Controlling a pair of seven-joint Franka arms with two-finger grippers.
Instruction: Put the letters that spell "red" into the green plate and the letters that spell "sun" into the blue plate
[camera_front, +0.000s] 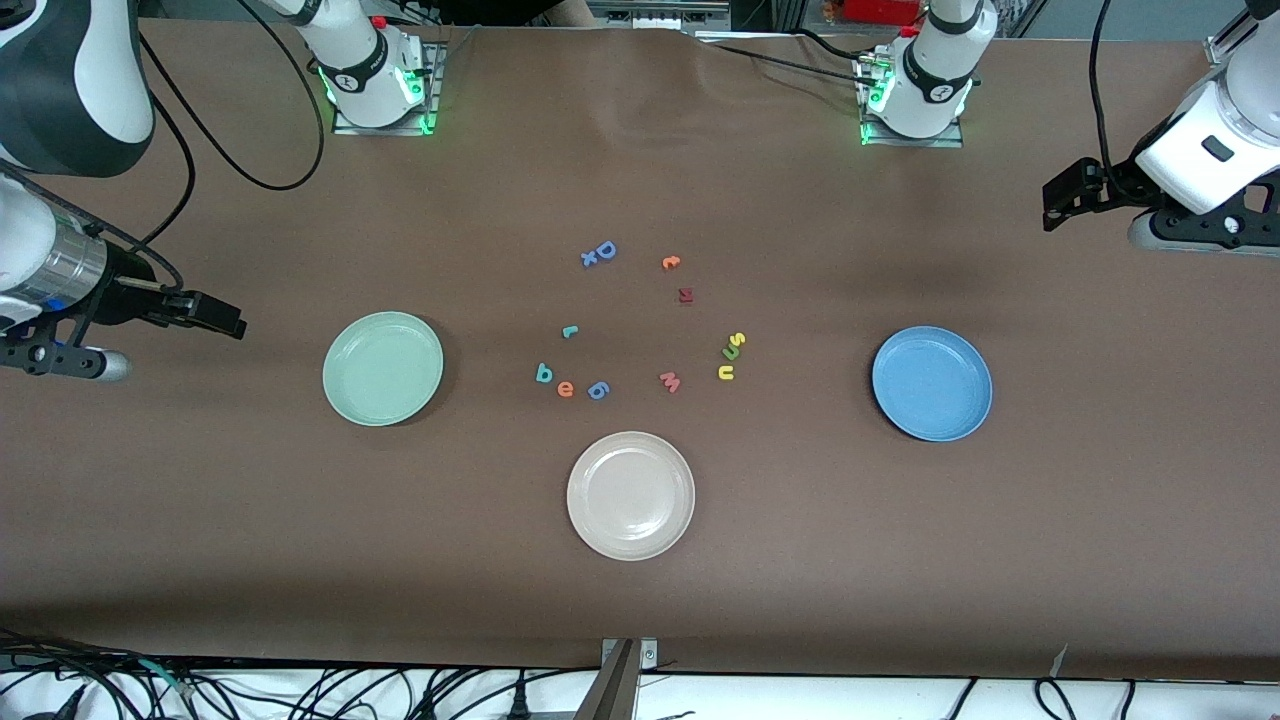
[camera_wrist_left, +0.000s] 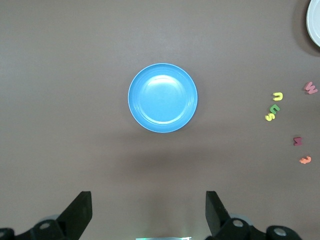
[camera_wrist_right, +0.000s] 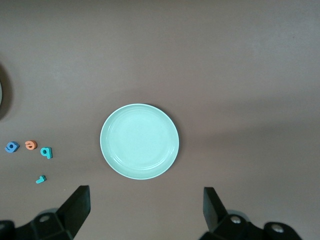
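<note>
The green plate and the blue plate hold nothing. Between them lie the teal r, teal d and orange e. Toward the blue plate, the yellow s, green n and yellow u sit together. My right gripper hangs open high over the table at the right arm's end. My left gripper hangs open at the left arm's end.
A beige-white plate sits nearer the front camera. Other letters lie about: a blue 6 beside the e, a pink m, a dark red one, an orange one, a blue D.
</note>
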